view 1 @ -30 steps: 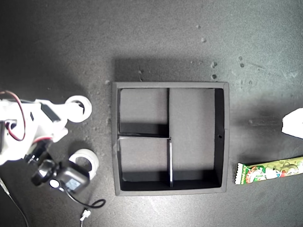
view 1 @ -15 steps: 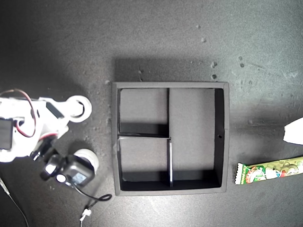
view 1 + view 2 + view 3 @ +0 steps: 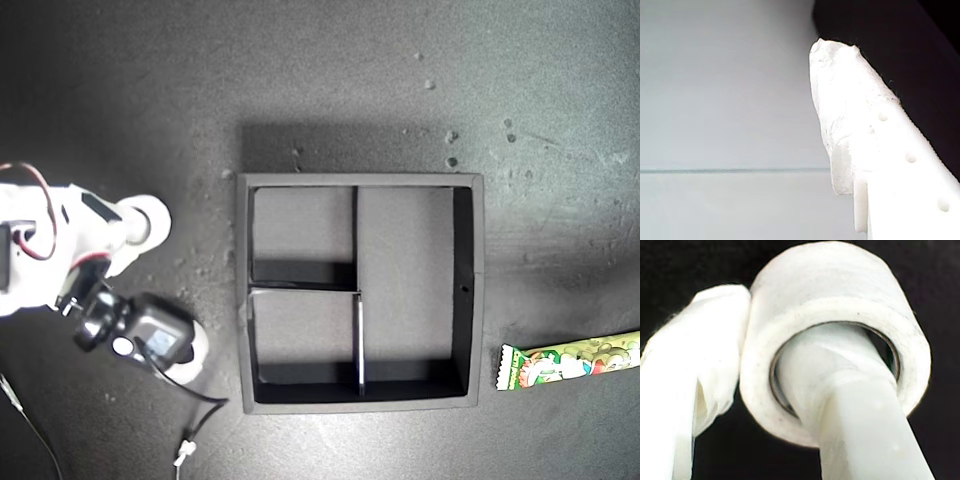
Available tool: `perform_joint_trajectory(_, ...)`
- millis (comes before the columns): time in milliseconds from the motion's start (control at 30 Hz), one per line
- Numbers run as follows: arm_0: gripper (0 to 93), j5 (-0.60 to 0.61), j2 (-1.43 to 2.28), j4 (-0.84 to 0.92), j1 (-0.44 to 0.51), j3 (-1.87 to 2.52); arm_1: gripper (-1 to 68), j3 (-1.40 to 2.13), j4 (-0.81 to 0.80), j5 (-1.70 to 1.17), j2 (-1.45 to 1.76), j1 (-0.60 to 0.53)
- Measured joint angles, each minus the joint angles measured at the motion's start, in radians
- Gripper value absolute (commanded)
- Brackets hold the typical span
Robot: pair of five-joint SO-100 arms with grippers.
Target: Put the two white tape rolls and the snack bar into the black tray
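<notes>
Second pincer (image 3: 747, 370) newly through tape roll (image 3: 840, 310)

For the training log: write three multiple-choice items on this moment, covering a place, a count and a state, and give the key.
1. Where is the snack bar?
A. In the tray's long compartment
B. On the table outside the tray, at the exterior view's right
C. Under an arm

2. How many things lie in the black tray?
A. None
B. One
C. Two

3. What is my second gripper doing?
A. Open above the tray
B. Shut on a tape roll
C. Shut on the snack bar

Key: B, the bar lies beyond the tray's wall. A, all three compartments show bare floor. B, one of the fingers passes through the roll's centre and the other presses outside.
</notes>
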Motion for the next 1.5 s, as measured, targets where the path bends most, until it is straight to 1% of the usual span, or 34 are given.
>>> perform_joint_trajectory(100,0.0,0.041,0.032,0.101,-0.025,-0.104,29.1,-0.158,0.028,-0.017,-0.218,0.0)
perform_joint_trajectory(200,0.0,0.086,0.018,0.196,-0.025,-0.261,25.9,-0.311,0.083,0.077,-0.428,-0.003)
perform_joint_trajectory(300,0.0,0.12,-0.055,0.276,-0.006,-0.454,23.2,-0.446,0.173,0.276,-0.618,-0.067)
perform_joint_trajectory(400,0.0,0.137,-0.176,0.36,0.049,-0.675,24.0,-0.491,0.221,0.56,-0.718,-0.187)
perform_joint_trajectory(600,0.0,0.138,-0.453,0.436,0.155,-1.029,27.8,-0.403,0.202,1.169,-0.741,-0.394)
perform_joint_trajectory(667,0.0,0.132,-0.546,0.468,0.183,-1.138,28.0,-0.344,0.155,1.324,-0.741,-0.446)
perform_joint_trajectory(767,0.0,0.106,-0.724,0.574,0.233,-1.358,28.9,-0.236,0.044,1.486,-0.741,-0.499)
perform_joint_trajectory(867,0.0,0.087,-0.943,0.716,0.276,-1.641,28.9,-0.101,-0.086,1.562,-0.741,-0.523)
perform_joint_trajectory(933,0.0,0.087,-1.091,0.785,0.282,-1.847,28.9,-0.014,-0.152,1.575,-0.741,-0.523)
perform_joint_trajectory(1067,0.0,0.086,-1.229,0.811,0.276,-2.016,28.1,0.098,-0.227,1.575,-0.741,-0.52)
perform_joint_trajectory(1200,0.0,0.06,-1.301,0.813,0.299,-2.092,28.0,0.198,-0.313,1.58,-0.741,-0.509)
perform_joint_trajectory(1300,0.0,0.041,-1.361,0.813,0.325,-2.143,27.5,0.247,-0.354,1.575,-0.741,-0.511)
perform_joint_trajectory(1500,0.6,0.018,-1.493,0.813,0.319,-2.218,26.7,0.288,-0.407,1.583,-0.741,-0.489)
